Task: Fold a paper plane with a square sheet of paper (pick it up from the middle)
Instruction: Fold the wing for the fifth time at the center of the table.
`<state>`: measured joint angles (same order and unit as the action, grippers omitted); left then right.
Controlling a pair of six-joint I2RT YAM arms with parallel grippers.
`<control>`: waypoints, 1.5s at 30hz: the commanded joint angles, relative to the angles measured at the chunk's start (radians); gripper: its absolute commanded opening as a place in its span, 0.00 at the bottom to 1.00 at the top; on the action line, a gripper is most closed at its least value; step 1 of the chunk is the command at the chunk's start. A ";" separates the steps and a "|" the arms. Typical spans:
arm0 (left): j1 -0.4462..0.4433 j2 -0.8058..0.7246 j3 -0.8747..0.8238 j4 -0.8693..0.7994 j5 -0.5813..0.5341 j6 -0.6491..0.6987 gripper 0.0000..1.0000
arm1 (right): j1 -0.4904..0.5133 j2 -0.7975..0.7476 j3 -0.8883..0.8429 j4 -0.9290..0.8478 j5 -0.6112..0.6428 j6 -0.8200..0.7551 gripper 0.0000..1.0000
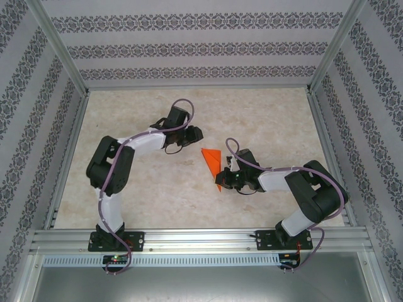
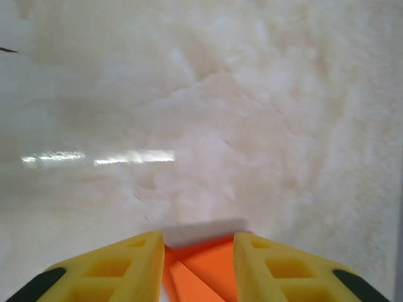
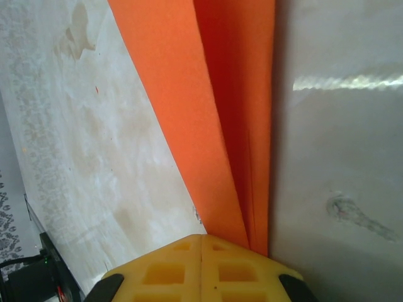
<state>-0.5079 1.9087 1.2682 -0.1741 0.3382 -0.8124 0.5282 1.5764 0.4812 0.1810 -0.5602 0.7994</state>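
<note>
- Top external view: the orange paper lies on the pale table, near the middle, between the two arms. It is folded into a narrow pointed shape.
- The left gripper is at the far corner of the paper, and the right gripper is at its near end.
- Left wrist view: the left gripper has its yellow fingers spread apart. A folded corner of the orange paper shows low in the gap between them. The fingers do not press on it.
- Right wrist view: the right gripper has its two fingers pressed together, with no gap.
- The orange paper runs as a long folded strip with layered edges down to these fingertips and goes behind the right one. I cannot tell if the paper is pinched between them or just lies under them.
</note>
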 commanded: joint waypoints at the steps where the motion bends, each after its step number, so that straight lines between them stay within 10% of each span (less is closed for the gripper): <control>1: -0.045 -0.079 -0.073 0.070 0.075 0.012 0.33 | 0.009 0.021 -0.001 -0.083 -0.024 -0.053 0.00; 12: -0.166 -0.015 -0.165 0.173 0.095 -0.037 0.27 | 0.015 0.028 0.061 -0.136 -0.081 -0.161 0.00; 45: -0.166 0.120 -0.148 0.076 -0.014 0.005 0.22 | 0.019 0.005 0.028 -0.144 -0.059 -0.039 0.03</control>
<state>-0.6701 1.9892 1.1225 -0.0357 0.3866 -0.8223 0.5411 1.6073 0.5407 0.0910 -0.6079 0.7441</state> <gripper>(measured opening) 0.224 0.041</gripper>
